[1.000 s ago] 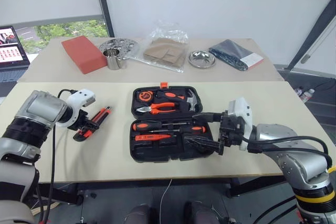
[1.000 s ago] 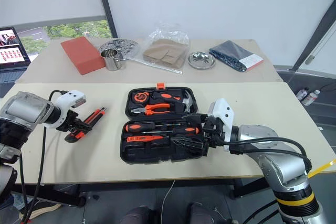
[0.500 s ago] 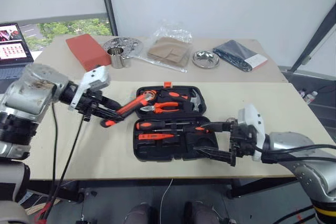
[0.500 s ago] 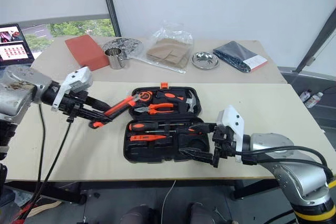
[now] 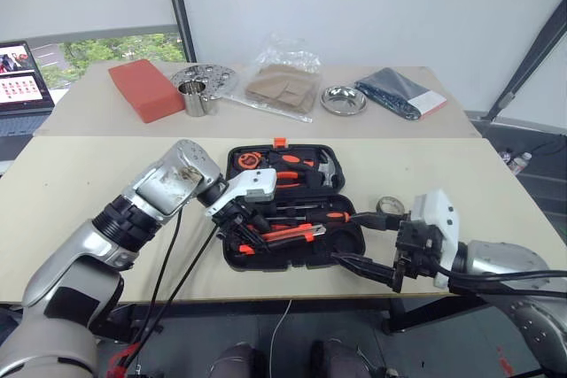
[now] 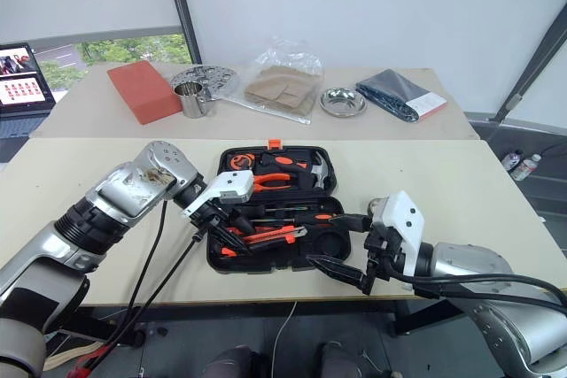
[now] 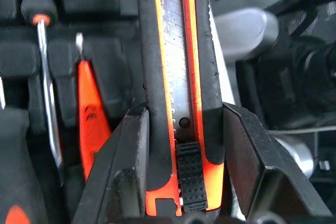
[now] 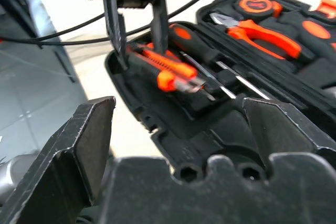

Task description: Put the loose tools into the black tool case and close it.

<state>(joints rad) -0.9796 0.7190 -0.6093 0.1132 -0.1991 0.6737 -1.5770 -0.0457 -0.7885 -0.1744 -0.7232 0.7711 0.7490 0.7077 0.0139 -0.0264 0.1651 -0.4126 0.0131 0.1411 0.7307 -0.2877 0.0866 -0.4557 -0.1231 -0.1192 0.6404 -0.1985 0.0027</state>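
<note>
Black moulded plastic forms the open tool case (image 5: 292, 210) on the beige table (image 5: 80, 210), where the left gripper (image 5: 241, 223), angled down over the near half, is clamped on the orange-and-black utility knife (image 5: 288, 233). From the left wrist, ribbed black fingers (image 7: 131, 171) pinch the knife's rubbery sides. The right gripper (image 8: 178, 145) hovers splayed wide, empty, at the case's near right corner.

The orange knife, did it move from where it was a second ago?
Yes. The utility knife, held in the left gripper, went from the bare table left of the black tool case to over its front half.
</note>
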